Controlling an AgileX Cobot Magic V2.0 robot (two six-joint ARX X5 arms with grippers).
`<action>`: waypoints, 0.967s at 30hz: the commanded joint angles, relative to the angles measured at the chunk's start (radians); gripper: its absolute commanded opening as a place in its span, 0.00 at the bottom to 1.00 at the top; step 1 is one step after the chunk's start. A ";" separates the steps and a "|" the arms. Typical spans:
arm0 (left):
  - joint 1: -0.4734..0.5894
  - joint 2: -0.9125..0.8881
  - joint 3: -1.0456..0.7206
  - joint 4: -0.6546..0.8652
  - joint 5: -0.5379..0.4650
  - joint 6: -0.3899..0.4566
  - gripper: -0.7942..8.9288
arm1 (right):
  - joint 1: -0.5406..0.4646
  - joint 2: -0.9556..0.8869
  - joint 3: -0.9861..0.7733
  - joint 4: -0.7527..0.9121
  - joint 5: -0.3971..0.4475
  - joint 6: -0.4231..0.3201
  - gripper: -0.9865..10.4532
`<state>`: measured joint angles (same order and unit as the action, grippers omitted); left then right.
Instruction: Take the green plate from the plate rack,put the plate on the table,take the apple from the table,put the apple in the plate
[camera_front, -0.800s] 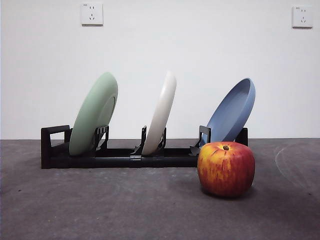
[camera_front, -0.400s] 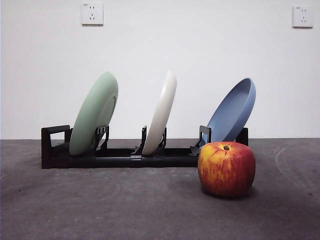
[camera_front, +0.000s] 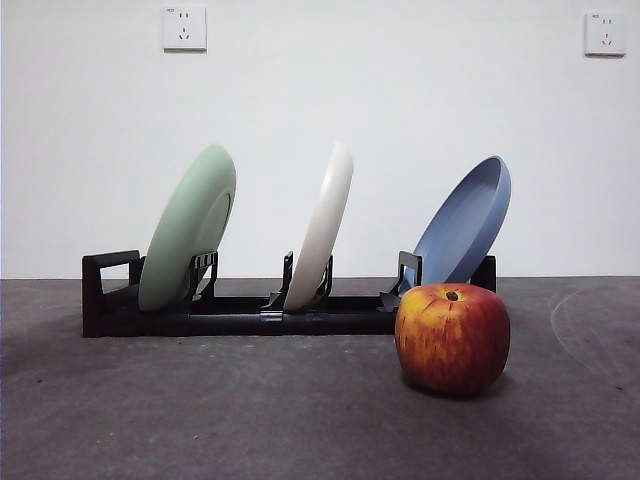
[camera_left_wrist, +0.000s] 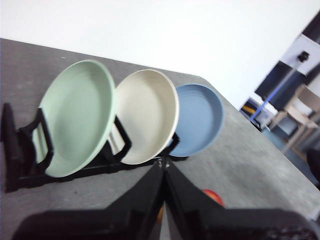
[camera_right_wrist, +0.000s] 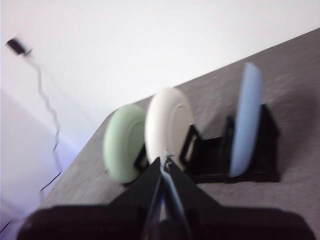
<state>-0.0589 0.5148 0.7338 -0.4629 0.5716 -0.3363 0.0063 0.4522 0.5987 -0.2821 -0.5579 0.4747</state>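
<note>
The green plate (camera_front: 190, 226) leans in the left slot of the black plate rack (camera_front: 240, 316), also visible in the left wrist view as green plate (camera_left_wrist: 77, 116) and in the right wrist view as green plate (camera_right_wrist: 125, 142). The red-and-yellow apple (camera_front: 452, 337) rests on the dark grey table (camera_front: 250, 410), in front of the rack's right end. In the left wrist view only a sliver of the apple (camera_left_wrist: 212, 196) shows past the jaws. My left gripper (camera_left_wrist: 164, 167) is shut and empty, well back from the rack. My right gripper (camera_right_wrist: 164, 164) is shut too, away from the plates.
A cream-white plate (camera_front: 322, 226) stands in the rack's middle slot and a blue plate (camera_front: 464, 222) in its right slot. A white wall with two sockets (camera_front: 184, 27) closes off the back. Chairs and clutter (camera_left_wrist: 300, 107) lie beyond the table's edge.
</note>
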 joint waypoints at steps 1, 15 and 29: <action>0.001 0.088 0.128 -0.077 0.058 0.059 0.08 | 0.000 0.096 0.124 -0.066 -0.057 -0.060 0.08; -0.002 0.415 0.678 -0.416 0.142 0.243 0.08 | 0.006 0.453 0.682 -0.527 -0.108 -0.343 0.08; -0.116 0.638 0.937 -0.639 0.143 0.328 0.08 | 0.247 0.651 0.927 -0.695 -0.076 -0.454 0.09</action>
<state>-0.1673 1.1488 1.6684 -1.0981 0.7109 -0.0326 0.2447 1.1000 1.5215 -0.9768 -0.6395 0.0433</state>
